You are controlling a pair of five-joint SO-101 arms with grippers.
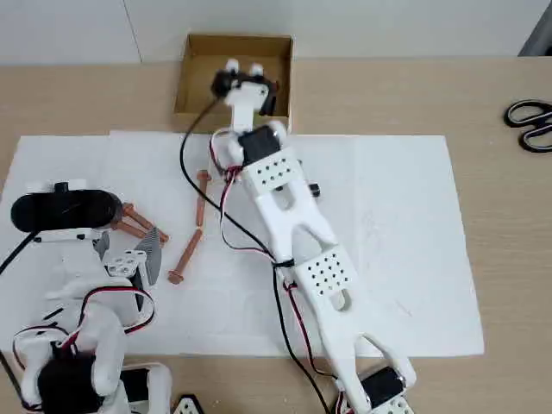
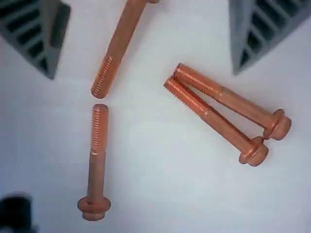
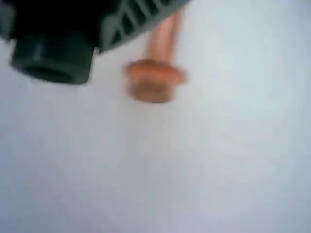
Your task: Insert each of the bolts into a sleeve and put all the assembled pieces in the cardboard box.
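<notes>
Wooden table point(image 1: 500, 216), white paper sheet point(image 1: 405, 241) on it, scissors point(image 1: 530, 123) near edge, pale wall point(image 1: 345, 26) behind.

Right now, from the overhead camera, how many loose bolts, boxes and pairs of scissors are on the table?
Loose bolts: 4
Cardboard box: 1
Scissors: 1
Total: 6

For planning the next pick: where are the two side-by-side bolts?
High view: the side-by-side bolts lie on the white paper's left part, left of two single bolts.
</notes>
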